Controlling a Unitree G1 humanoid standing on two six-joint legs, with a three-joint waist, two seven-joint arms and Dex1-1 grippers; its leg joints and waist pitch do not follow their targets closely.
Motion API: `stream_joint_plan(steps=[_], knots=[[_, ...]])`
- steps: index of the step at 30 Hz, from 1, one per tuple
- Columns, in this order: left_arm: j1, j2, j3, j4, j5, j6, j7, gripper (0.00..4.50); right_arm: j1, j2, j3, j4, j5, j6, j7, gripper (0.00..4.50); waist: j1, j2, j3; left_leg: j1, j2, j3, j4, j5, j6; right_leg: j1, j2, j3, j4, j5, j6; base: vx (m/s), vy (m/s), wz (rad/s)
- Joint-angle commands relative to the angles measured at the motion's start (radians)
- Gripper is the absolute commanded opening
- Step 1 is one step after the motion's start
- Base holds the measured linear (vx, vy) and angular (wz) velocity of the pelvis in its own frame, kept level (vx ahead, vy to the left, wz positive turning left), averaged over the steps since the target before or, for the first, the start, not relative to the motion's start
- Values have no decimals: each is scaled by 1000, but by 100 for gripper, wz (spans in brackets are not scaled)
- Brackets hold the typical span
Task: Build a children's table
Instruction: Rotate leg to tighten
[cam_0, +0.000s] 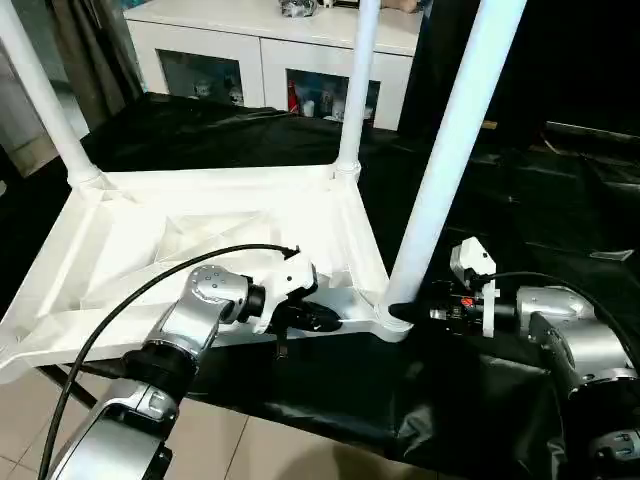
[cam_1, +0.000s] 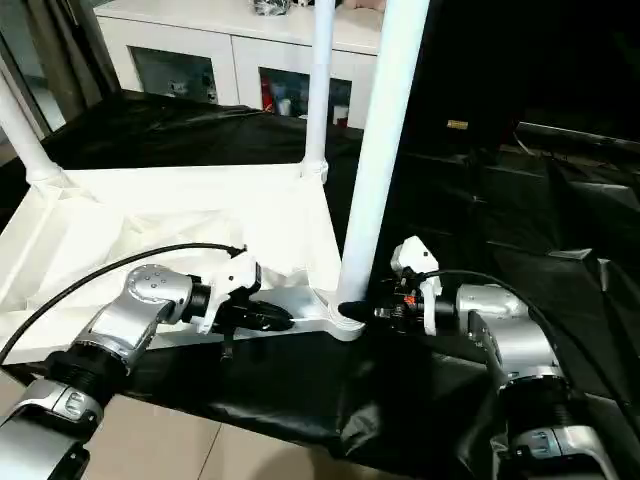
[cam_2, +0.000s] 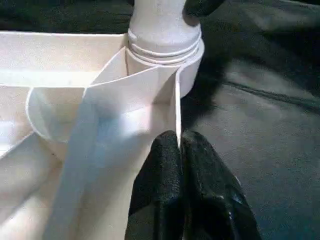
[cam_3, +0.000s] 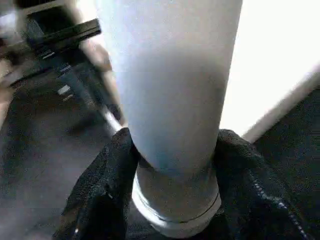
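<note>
Tabletop (cam_0: 200, 240) lies upside down on the black-draped counter (cam_0: 520, 220), ribbed underside facing up, and serves as the landmark for everything else. Three legs stand in its corner sockets: one at the far left corner (cam_0: 40, 100), one at the far right corner (cam_0: 358, 80), and the near-right leg (cam_0: 450, 150) rising from the socket closest to the robot's right arm. That last leg's long axis runs almost upright, leaning slightly away from the tabletop's centre toward its upper end.

Right tool (cam_3: 172, 200) sits at the base of the near-right leg, just above the socket collar, its two black fingers (cam_3: 100, 190) on either side of the cylinder and touching it, so it appears to be pinching the leg. Left tool (cam_2: 182, 165) has its fingers pressed together on the thin wall of the tabletop's near edge, a little inward from that same corner socket (cam_2: 165, 50).

Judging from this, the coming move turns on the tabletop as a whole: the leg is already seated in its socket, and both arms are shifting and turning the tabletop. The near-left corner looks unfilled.
</note>
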Motion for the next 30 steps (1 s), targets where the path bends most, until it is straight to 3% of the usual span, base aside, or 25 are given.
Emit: stream_joint_plan(steps=[1, 2, 6, 8, 12, 14, 18, 20, 24, 28, 30], knots=[[-28, -47, 26, 79, 30, 21, 200, 0, -4, 65, 3, 47, -24, 6, -146, 196, -1, -10, -51, 8, 25, -6, -62, -253, 30, 36, -58, 44, -75, -331, -186, 0, 0, 0], [-35, -54, 28, 88, 33, 25, 221, 0, -6, 76, 0, 58, -33, 4, -178, 196, -6, -13, -51, 7, 23, -8, -63, -265, 20, 37, -58, 42, -78, -367, -172, 0, 0, 0], [-93, -137, 43, 168, 47, 64, 395, 0, -28, 194, -34, 133, -85, 19, -478, 195, -16, -7, -46, 13, 21, -8, -65, -308, 10, 25, -56, 43, -91, -429, -148, 0, 0, 0], [-115, -171, 27, 196, 65, 61, 439, 0, -41, 253, -38, 156, -105, 27, -595, 195, -18, -7, -47, 13, 20, -12, -68, -321, 2, 27, -58, 40, -96, -460, -130, 0, 0, 0], [-135, -198, 0, 225, 92, 31, 451, 0, -48, 297, 5, 151, -134, -10, -573, 195, -18, -4, -46, 11, 19, -14, -70, -353, 14, 27, -57, 40, -103, -461, -114, 0, 0, 0], [-137, -198, -4, 229, 93, 26, 437, 0, -43, 297, 17, 132, -125, -37, -524, 249, -16, -6, -47, 11, 19, -14, -70, -351, 19, 27, -57, 41, -101, -450, -115, 0, 0, 0], [-131, -172, -5, 239, 92, 18, 405, 0, -46, 261, 15, 98, -72, -48, -401, 272, -12, -8, -49, 5, 21, -13, -70, -323, 35, 33, -58, 42, -95, -407, -131, 0, 0, 0], [-129, -164, -5, 239, 87, 12, 384, 0, -45, 237, 29, 83, -69, -47, -356, 308, -11, -8, -50, 4, 22, -12, -68, -309, 41, 36, -57, 43, -92, -376, -144, 0, 0, 0], [-94, -102, -31, 193, 76, 16, 202, 0, -13, 102, 83, 6, -60, -50, -125, 308, -6, -10, -51, -5, 23, -11, -67, -269, 63, 47, -59, 43, -82, -310, -164, 0, 0, 0], [-45, -27, -69, 113, 48, -9, 0, 0, -7, 13, 71, -21, -32, -38, 0, 308, -9, -11, -54, -13, 26, -15, -66, -228, 77, 56, -61, 40, -74, -273, -183, 0, 0, 0], [-28, -2, -76, 79, 34, -7, -54, 0, -10, -11, 65, -22, -28, -39, 33, 308, -9, -4, -53, -5, 30, -11, -64, -227, 74, 48, -57, 41, -71, -243, -210, 0, 0, 0]])
